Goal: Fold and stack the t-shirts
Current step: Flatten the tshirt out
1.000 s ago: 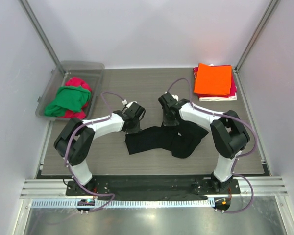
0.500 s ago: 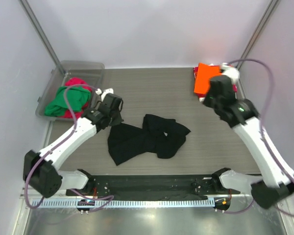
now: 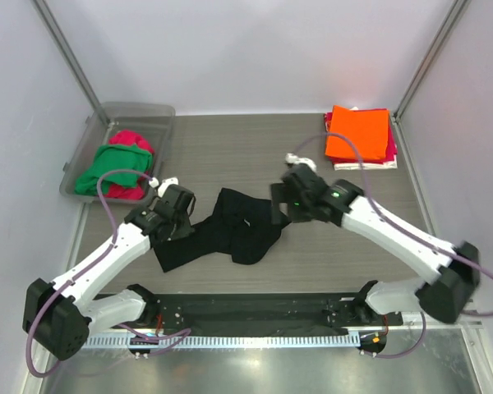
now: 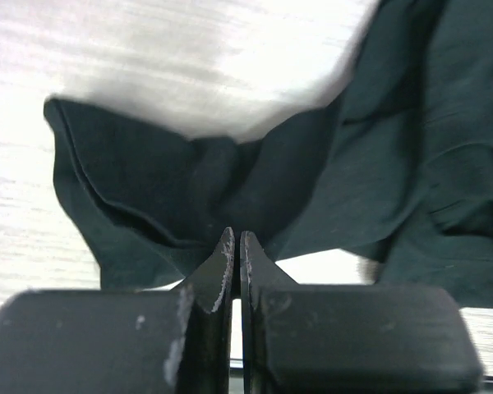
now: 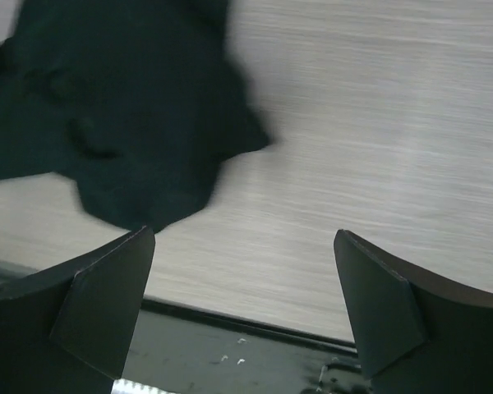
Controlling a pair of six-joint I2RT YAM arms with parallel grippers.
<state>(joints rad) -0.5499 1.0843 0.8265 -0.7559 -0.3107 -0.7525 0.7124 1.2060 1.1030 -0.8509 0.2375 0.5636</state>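
A crumpled black t-shirt [image 3: 230, 231] lies on the table's middle, a little left of centre. My left gripper [image 3: 183, 222] is shut on its left edge; in the left wrist view the fingertips [image 4: 226, 246] pinch a gathered fold of the dark cloth [image 4: 370, 156]. At the shirt's right edge my right gripper [image 3: 279, 211] hangs open above the table with nothing between its fingers. In the right wrist view that gripper [image 5: 245, 246] frames bare table, and the shirt [image 5: 123, 123] lies off to the upper left. A folded stack topped by an orange shirt [image 3: 359, 134] sits at the back right.
A clear plastic bin [image 3: 152, 115] at the back left holds a green shirt [image 3: 111, 167] and a red one [image 3: 131, 139]. Under the orange shirt, red and white folded edges show. The table's near edge and black mounting rail [image 5: 255, 353] lie well to the near side of my right gripper.
My left gripper has dragged the black shirt left and toward the near edge. The right arm swung out to the orange stack, then back to the shirt's right edge, and its gripper opened.
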